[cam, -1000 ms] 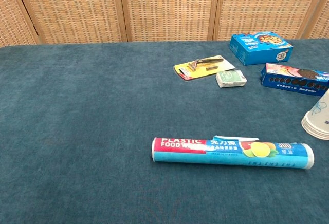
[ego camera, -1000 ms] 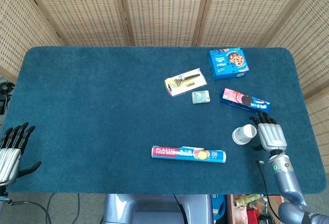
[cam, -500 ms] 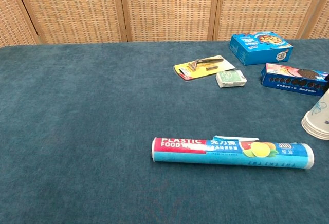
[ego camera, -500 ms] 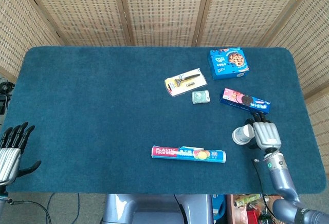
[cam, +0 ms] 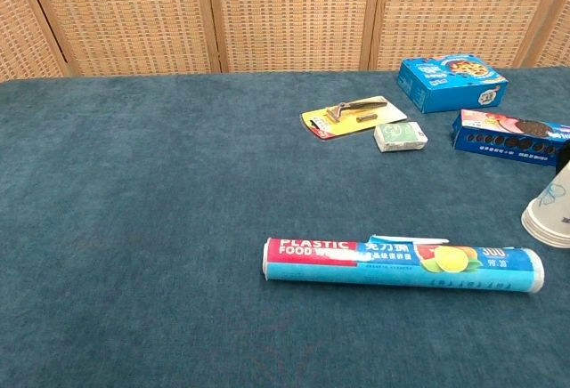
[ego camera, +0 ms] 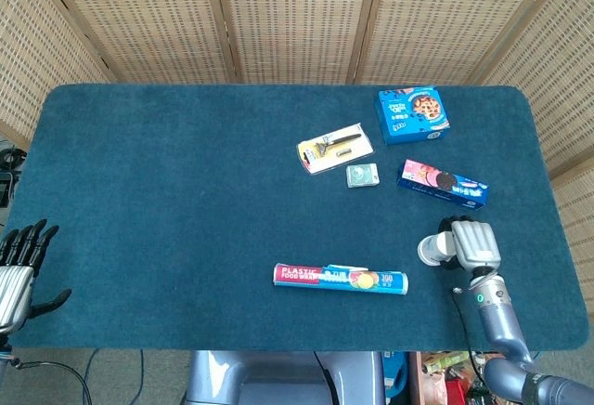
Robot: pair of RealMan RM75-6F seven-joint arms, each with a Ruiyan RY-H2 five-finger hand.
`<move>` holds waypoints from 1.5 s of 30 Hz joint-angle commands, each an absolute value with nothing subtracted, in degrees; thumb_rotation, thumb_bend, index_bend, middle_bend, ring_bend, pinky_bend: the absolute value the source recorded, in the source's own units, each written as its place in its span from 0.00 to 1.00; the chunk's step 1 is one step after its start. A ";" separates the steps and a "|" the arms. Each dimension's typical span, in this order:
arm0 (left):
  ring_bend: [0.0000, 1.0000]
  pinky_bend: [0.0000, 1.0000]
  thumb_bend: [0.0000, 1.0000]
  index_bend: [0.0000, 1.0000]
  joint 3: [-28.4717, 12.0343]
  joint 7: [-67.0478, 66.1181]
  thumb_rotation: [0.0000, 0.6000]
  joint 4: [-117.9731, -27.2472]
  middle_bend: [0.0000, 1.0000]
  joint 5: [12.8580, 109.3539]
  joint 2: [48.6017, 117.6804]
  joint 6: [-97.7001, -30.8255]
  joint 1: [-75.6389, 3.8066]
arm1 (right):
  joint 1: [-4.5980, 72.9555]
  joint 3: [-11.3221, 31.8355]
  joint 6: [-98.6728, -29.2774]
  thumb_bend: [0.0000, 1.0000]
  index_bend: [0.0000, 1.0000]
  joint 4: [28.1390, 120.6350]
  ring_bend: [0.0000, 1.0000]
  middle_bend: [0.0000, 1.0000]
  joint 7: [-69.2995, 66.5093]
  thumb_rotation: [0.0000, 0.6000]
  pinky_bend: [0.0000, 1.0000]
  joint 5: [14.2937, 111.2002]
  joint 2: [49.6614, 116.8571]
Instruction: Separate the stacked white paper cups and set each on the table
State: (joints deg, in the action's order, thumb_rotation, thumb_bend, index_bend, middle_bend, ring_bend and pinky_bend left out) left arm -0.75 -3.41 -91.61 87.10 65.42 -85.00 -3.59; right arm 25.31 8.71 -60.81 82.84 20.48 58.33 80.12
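Note:
The stacked white paper cups (ego camera: 432, 250) stand upside down near the right front of the blue table (ego camera: 186, 191), rim down. My right hand (ego camera: 473, 243) is curled over the stack from the right and grips it. The chest view shows only the rim end of the cups (cam: 548, 217) at its right edge, with a bit of the hand's black fingers. My left hand (ego camera: 19, 266) hangs off the table's front left corner, fingers spread and holding nothing.
A plastic-wrap roll (ego camera: 340, 279) lies just left of the cups. Behind them sits a dark blue cookie pack (ego camera: 444, 181). Farther back are a green packet (ego camera: 362, 175), a razor on a yellow card (ego camera: 331, 149) and a blue cookie box (ego camera: 414, 114).
My right hand has slid left over the cups and its fingers have curled around them. The stack has shifted slightly left and toward the front. The left hand has barely moved.

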 commanded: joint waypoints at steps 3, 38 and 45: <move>0.00 0.00 0.20 0.00 -0.75 -3.09 1.00 -91.51 0.00 87.18 65.47 -85.03 -3.64 | 25.38 9.19 -61.65 0.24 0.64 82.65 0.40 0.55 19.74 1.00 0.65 59.01 80.44; 0.00 0.00 0.21 0.00 -4.74 3.46 1.00 -87.27 0.00 80.07 67.82 -76.24 -8.90 | 45.63 30.27 -53.07 0.24 0.65 97.05 0.41 0.55 14.64 1.00 0.65 33.32 77.07; 0.00 0.00 0.21 0.00 -7.04 7.00 1.00 -87.19 0.00 78.17 68.73 -73.78 -11.29 | 49.32 31.10 -50.61 0.24 0.66 95.94 0.41 0.55 13.01 1.00 0.65 28.51 77.04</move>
State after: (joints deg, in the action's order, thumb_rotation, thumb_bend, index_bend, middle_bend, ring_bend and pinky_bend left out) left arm -6.50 6.24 -87.15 78.57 68.52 -74.34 -10.73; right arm 48.68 30.95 -51.04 96.31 13.27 29.11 77.04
